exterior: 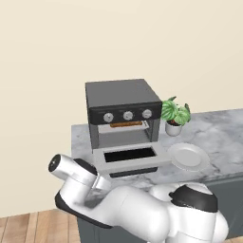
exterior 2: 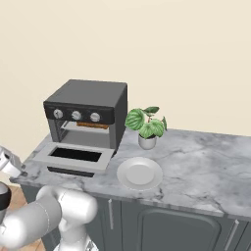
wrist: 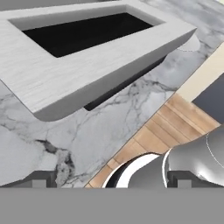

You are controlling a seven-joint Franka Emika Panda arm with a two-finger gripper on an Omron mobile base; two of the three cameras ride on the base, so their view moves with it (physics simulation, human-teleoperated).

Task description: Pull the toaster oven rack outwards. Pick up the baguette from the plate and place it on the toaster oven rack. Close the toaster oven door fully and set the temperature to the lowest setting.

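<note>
The dark grey toaster oven [exterior: 122, 97] [exterior 2: 90, 98] stands on the marble counter. Its door [exterior: 130, 156] [exterior 2: 73, 157] [wrist: 87, 74] lies open and flat, with the dark bar handle [wrist: 127, 83] under its front edge. Inside the cavity the orange-brown baguette [exterior: 126, 124] [exterior 2: 92, 125] lies on the light-grey rack [exterior: 124, 129] [exterior 2: 88, 129]. The white plate [exterior: 189, 156] [exterior 2: 139, 172] sits bare to the right of the door. My gripper [wrist: 113, 179] is open and holds nothing. It hangs in front of the door's front edge, near the counter's edge.
A potted green plant [exterior: 174, 114] [exterior 2: 147, 125] stands right of the oven, behind the plate. Three silver knobs [exterior: 128, 115] [exterior 2: 76, 115] line the black strip above the cavity. Wood floor [wrist: 175, 122] shows past the counter's front edge. Open marble stretches to the right.
</note>
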